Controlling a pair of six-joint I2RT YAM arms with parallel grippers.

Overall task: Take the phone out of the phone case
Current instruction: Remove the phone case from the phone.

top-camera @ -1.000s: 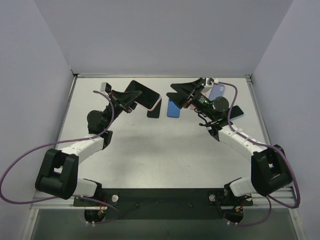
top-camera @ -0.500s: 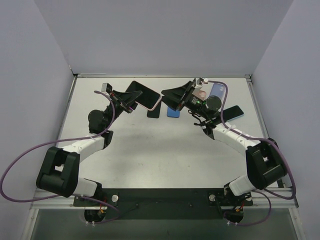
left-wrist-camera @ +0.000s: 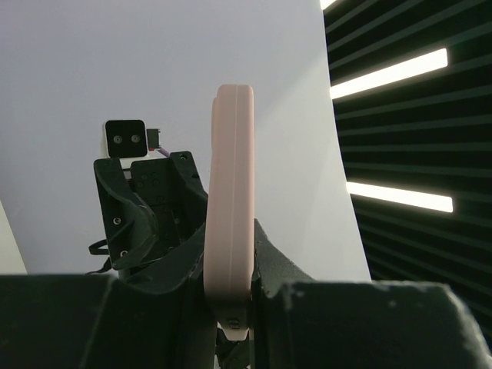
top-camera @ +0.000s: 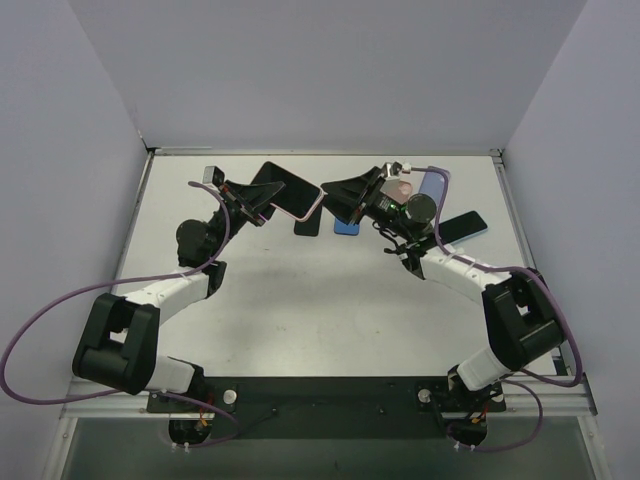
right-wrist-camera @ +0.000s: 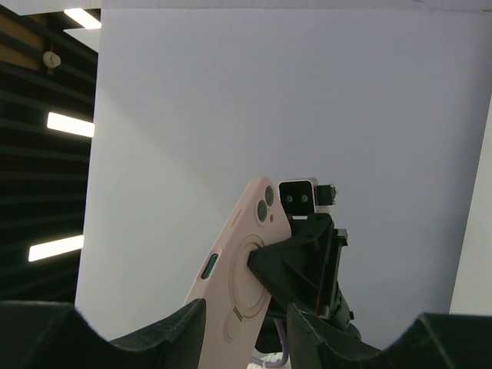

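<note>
- The phone's (top-camera: 287,186) dark screen shows only from the top camera. Both wrist views catch just the phone case (left-wrist-camera: 229,215), so the seam between the two is hard to make out.
- From the left wrist, the case's near end shows between the left end effector's (left-wrist-camera: 229,257) own dark fingers. From the right wrist, its lower edge sinks behind the right end effector's (right-wrist-camera: 246,307) fingers.
- Those right fingers stand apart with a moderate gap, and the case is just beyond their tips. I cannot tell whether they touch it.
- The left end effector is clamped narrowly on the case, one finger on each broad face, holding it in the air above the tabletop (top-camera: 300,300).
- The case is pale pink with rounded corners. Its back bears two lenses at one corner, a ring mark and a dark side button.
- The screen faces up toward the top camera, and the back faces the right wrist camera.
- The long axis runs out from the left end effector's fingers, and the far end lies close to the right end effector's tips.
</note>
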